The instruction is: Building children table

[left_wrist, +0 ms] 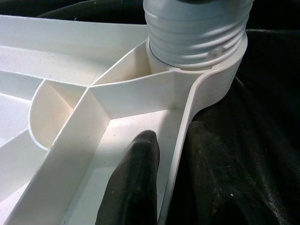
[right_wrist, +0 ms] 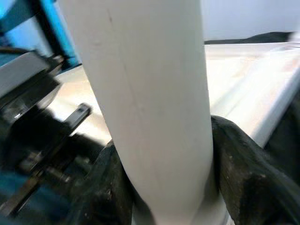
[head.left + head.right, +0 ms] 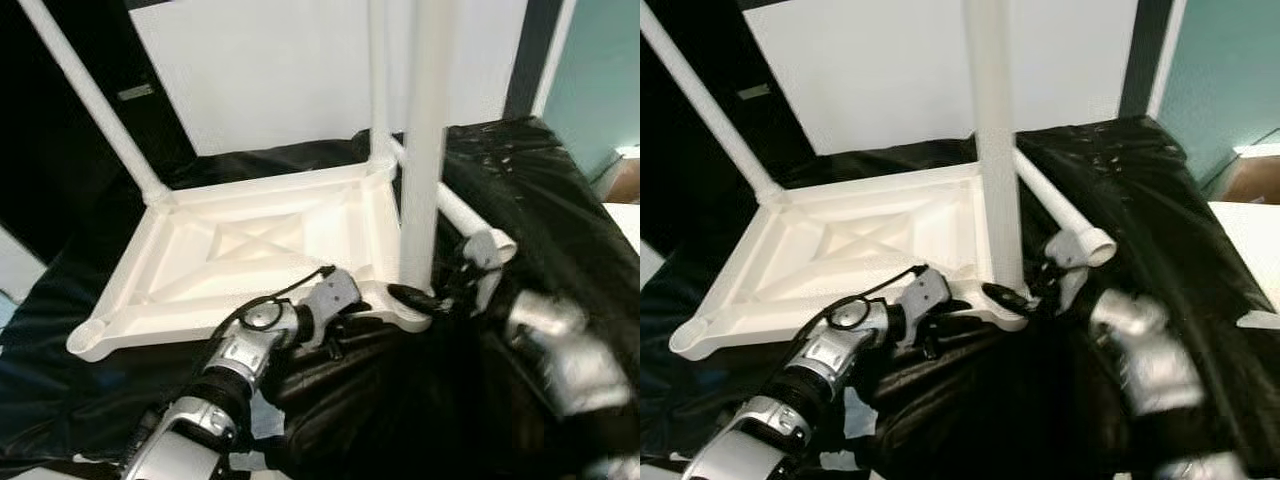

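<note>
A white plastic tabletop (image 3: 250,240) lies upside down on a black sheet. Legs stand in its back left corner (image 3: 100,100) and back right corner (image 3: 379,80). A third leg (image 3: 420,150) stands upright in the front right corner socket (image 1: 225,79), and its threaded end (image 1: 197,33) shows above the socket. My right gripper (image 3: 430,297) is shut on this leg just above its base, one finger (image 2: 248,173) on each side. My left gripper (image 1: 171,140) is shut on the tabletop's rim beside that corner, one finger (image 1: 136,178) inside the rim and one outside.
Another white leg (image 3: 470,225) lies loose on the black sheet (image 3: 520,180) to the right of the tabletop, its open end facing me. The front left corner socket (image 3: 85,340) is open. A white panel (image 3: 300,60) stands behind, and a teal wall (image 3: 600,70) at the right.
</note>
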You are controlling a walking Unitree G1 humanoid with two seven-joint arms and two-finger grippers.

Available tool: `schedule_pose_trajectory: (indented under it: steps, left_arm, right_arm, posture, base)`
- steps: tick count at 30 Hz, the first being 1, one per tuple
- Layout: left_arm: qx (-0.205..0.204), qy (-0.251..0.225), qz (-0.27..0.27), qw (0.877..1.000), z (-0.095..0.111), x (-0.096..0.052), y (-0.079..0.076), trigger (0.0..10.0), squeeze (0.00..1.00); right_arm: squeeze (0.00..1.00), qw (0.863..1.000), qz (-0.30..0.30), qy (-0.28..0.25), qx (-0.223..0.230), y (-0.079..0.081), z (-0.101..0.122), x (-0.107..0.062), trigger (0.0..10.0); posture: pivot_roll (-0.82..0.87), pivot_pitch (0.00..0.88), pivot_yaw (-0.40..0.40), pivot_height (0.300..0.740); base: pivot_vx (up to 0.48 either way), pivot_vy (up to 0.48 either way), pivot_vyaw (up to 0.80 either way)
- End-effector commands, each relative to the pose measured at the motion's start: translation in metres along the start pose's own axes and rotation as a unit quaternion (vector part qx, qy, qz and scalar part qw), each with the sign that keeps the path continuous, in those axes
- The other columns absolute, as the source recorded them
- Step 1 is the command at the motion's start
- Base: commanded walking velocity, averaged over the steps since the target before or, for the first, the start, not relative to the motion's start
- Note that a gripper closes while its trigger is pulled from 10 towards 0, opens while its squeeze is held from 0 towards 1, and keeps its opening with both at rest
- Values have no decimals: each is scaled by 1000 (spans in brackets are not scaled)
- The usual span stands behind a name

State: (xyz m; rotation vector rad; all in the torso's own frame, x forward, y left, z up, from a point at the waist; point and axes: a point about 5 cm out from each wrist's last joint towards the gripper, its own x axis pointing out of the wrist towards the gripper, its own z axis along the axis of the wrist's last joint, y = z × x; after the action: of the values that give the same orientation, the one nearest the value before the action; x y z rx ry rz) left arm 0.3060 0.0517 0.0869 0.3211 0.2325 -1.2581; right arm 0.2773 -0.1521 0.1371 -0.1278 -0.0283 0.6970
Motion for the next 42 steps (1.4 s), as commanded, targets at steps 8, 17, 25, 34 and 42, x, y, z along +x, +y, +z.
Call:
schedule_pose_trajectory:
  steps: [8, 17, 25, 34, 42]
  left_arm:
    - [-59, 45, -6, 997, -34, -2, -18, 10000, 0]
    - [-58, 44, -4, 997, -32, 1, -17, 10000, 0]
    - [-59, 49, -3, 997, -35, 1, -20, 10000, 0]
    - [-59, 49, 1, 997, -35, 0, -20, 10000, 0]
    - [-59, 50, 2, 997, -35, -1, -19, 10000, 0]
  right_arm:
    - [0, 980, -193, -21, 36, 1, -10, -8, 0]
    - [1000, 988, -155, -8, 22, 2, -10, -2, 10000]
    - [0, 995, 55, 7, -89, -10, 10, 2, 10000]
    - [0, 972, 180, 98, -116, -37, 13, -4, 0]
    - [0, 967, 196, 109, -118, -43, 12, -3, 0]
  posture:
    - [-77, 0, 115, 740]
    - [-73, 0, 111, 740]
    - [-72, 0, 106, 740]
    - [-60, 0, 104, 740]
    - [-59, 0, 106, 740]
  base:
    - [0, 0, 0]
    - [0, 0, 0]
    - [0, 0, 0]
    - [0, 0, 0]
    - [0, 0, 0]
